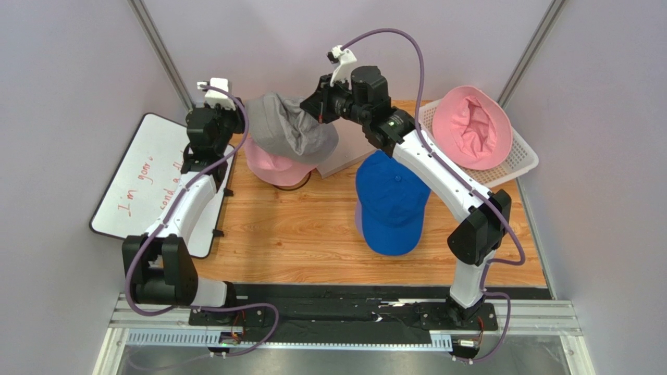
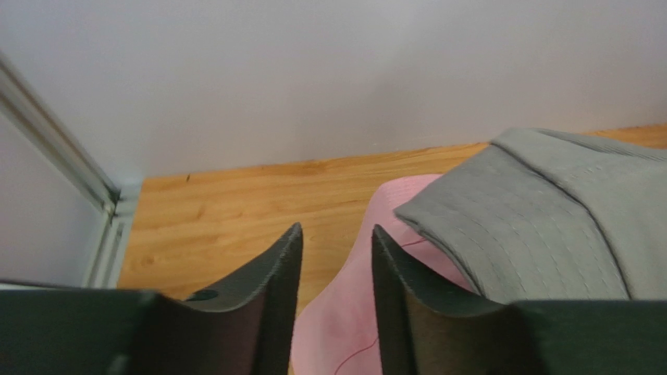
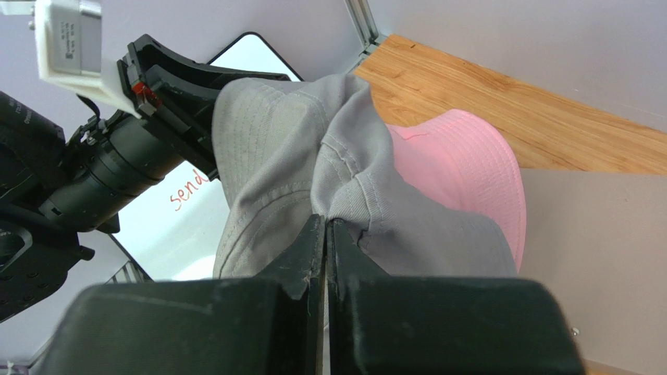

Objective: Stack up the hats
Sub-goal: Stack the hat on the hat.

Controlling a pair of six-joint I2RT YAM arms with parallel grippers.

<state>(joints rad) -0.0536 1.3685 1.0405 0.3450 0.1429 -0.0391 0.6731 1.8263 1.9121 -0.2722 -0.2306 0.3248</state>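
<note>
Grey hat [image 1: 293, 129] over half-hidden pink hat [image 1: 270, 166]

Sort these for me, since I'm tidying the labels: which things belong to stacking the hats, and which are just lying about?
Belong to the job:
grey fabric bucket hat
pink fabric hat partly under it
blue fabric baseball cap
pink fabric bucket hat on the right

Just lying about:
white plastic mesh basket
white rectangular whiteboard with red writing

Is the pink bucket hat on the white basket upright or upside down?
Upside down: the pink fabric bucket hat rests on the white plastic mesh basket, opening upward, its hollow inside showing.
</note>
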